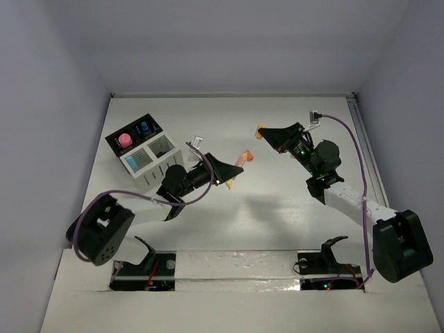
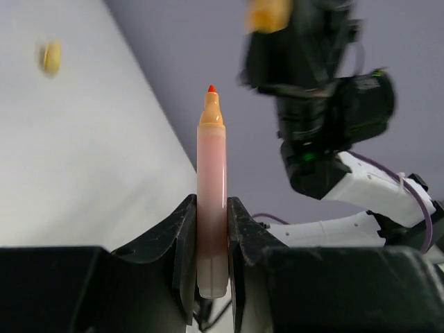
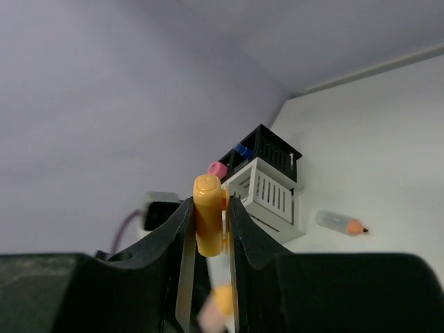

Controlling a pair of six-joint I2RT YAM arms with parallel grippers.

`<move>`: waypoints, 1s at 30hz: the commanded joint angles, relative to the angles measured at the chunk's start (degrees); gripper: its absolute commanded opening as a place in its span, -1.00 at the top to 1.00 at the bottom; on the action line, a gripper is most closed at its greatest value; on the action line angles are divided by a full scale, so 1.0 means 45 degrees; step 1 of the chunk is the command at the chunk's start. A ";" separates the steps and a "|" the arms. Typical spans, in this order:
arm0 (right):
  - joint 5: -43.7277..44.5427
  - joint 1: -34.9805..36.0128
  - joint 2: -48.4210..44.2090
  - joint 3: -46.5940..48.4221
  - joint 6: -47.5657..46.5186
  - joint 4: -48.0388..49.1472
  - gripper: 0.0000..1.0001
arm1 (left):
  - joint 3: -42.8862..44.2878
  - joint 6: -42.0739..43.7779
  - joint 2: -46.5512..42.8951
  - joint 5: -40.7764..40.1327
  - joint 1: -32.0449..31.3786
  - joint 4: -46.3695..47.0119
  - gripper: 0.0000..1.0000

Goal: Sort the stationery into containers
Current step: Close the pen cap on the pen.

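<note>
L fingers [image 2: 210, 205] clamped on uncapped orange marker [image 2: 211, 152], held above worktop [image 1: 277, 208], right of organizer [image 1: 156, 149]. R fingers [image 3: 209, 215] pinch orange cap [image 3: 207, 191], prob. its own. Organizer holds pink item [image 1: 125, 140], blue item [image 1: 144, 127]. Left to do: this marker, plus loose marker [image 3: 340, 223] on worktop nr organizer.

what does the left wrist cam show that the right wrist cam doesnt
Only the left wrist view: the left gripper shut on an uncapped marker, red nib showing, and a small yellow piece on the table. Only the right wrist view: the organizer, a pink item and a blue one in its black compartments, and a grey marker lying on the table near it. Both: the right gripper shut on the orange cap, blurred at the top of the left wrist view. A blur low in the right wrist view may be the held marker.
</note>
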 commanded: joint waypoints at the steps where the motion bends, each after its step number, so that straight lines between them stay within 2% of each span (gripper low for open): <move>1: -0.0228 0.0290 0.0172 0.0010 0.0409 0.2080 1.00 | -0.0204 -0.2806 0.1247 0.1345 0.0114 0.6927 1.00; 2: -0.0287 0.0292 0.0250 0.0049 0.0390 0.2236 1.00 | -0.0204 -0.3079 0.1831 0.1384 0.0114 0.7841 1.00; 6: -0.0366 0.0564 0.0563 0.0167 0.0293 0.2198 1.00 | -0.0223 -0.3844 0.2520 0.1346 0.0114 0.9120 1.00; 10: -0.0209 0.0565 0.0524 -0.0067 0.0117 0.1964 1.00 | -0.0204 -0.3007 0.1626 0.1209 0.0114 0.8010 1.00; 14: -0.0151 0.0565 0.0563 -0.0399 -0.0020 0.1788 1.00 | -0.0165 -0.0980 0.0062 0.0645 -0.0236 0.5496 1.00; 17: -0.0209 0.0681 0.0699 -0.0634 0.0155 0.2119 1.00 | -0.0087 -0.0233 -0.0874 0.0234 -0.0355 0.4300 1.00; 30: -0.0287 0.0917 0.0173 -0.0752 0.0234 0.2433 1.00 | 0.0128 -0.0543 -0.0390 0.0252 -0.0472 0.4764 1.00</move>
